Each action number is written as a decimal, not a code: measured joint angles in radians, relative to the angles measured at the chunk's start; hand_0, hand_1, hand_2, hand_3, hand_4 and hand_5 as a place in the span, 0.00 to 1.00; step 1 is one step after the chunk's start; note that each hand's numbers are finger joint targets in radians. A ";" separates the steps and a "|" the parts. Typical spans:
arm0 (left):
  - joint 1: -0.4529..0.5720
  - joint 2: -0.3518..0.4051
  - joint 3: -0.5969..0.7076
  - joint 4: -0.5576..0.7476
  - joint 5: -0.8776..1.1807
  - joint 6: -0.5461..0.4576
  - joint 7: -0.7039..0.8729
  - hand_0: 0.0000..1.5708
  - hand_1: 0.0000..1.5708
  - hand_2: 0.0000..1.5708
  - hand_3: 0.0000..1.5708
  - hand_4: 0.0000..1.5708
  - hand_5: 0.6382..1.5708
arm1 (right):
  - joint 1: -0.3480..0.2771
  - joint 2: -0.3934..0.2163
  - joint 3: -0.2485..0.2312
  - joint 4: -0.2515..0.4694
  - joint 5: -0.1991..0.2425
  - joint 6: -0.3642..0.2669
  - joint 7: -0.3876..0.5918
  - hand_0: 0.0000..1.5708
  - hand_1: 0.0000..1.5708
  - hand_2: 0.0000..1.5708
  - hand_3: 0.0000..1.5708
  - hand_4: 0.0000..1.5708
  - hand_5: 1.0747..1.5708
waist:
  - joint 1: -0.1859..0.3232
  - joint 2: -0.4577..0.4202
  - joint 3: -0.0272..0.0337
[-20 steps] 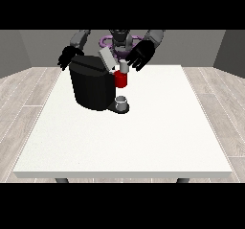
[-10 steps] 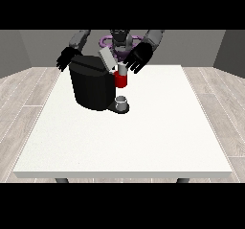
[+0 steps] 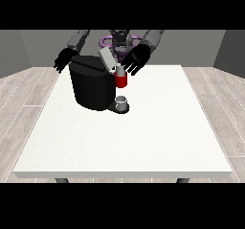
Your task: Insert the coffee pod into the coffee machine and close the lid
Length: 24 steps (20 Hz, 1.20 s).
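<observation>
Fingers [image 3: 128, 70] of the hand at the view's right [image 3: 136, 60] look spread and fairly straight, hanging just above and behind the red part of the coffee machine [image 3: 93, 86]; you can't tell from this view whether they pinch anything. The hand at the view's left [image 3: 63, 60] sits at the machine's far top corner, fingers spread, holding nothing as far as you can see.

Status, approx:
- Lid [image 3: 108, 59] is up, tilted, grey, sticking above the machine's top btw the two hands. Not closed yet.
- Coffee pod: you can't pick it out as a separate thing. The red piece [image 3: 121, 80] at the machine's front, right under the right-side hand, may be the pod or part of the brew head; can't tell which. So pod insertion is unconfirmed.
- Small grey cup [image 3: 122, 102] stands on the machine's base, under the red piece.
- Machine sits on the white table [image 3: 143, 142], toward the robot's side.

Judgement: you're mid-task at best. Hand is at the slot area w/ lid open, so the insert step looks in hand or just about done. Left to do: confirm pod seated, then push the lid down flat.
</observation>
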 measured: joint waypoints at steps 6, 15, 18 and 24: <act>0.012 0.000 0.000 0.013 -0.012 0.006 -0.002 0.79 0.79 0.81 0.76 0.31 1.00 | 0.013 -0.003 -0.001 -0.007 -0.005 0.005 0.003 0.00 0.00 0.00 0.00 0.28 1.00 | -0.005 -0.005 -0.0001; 0.013 -0.014 0.004 0.023 -0.020 0.006 0.006 0.74 0.74 0.76 0.67 0.29 1.00 | 0.025 0.001 0.006 -0.011 -0.001 0.003 0.006 0.00 0.00 0.00 0.00 0.27 1.00 | -0.005 -0.007 0.0001; -0.002 -0.002 0.005 0.029 -0.027 -0.003 0.007 0.72 0.72 0.74 0.64 0.29 1.00 | 0.015 0.006 0.014 -0.014 0.008 -0.007 0.016 0.00 0.00 0.00 0.00 0.25 1.00 | -0.008 0.004 0.0001; 0.002 -0.012 -0.009 0.020 -0.044 0.000 -0.001 0.67 0.67 0.71 0.61 0.23 1.00 | 0.005 -0.007 -0.006 0.004 -0.004 0.001 0.006 0.00 0.00 0.00 0.00 0.28 1.00 | 0.007 0.001 0.0009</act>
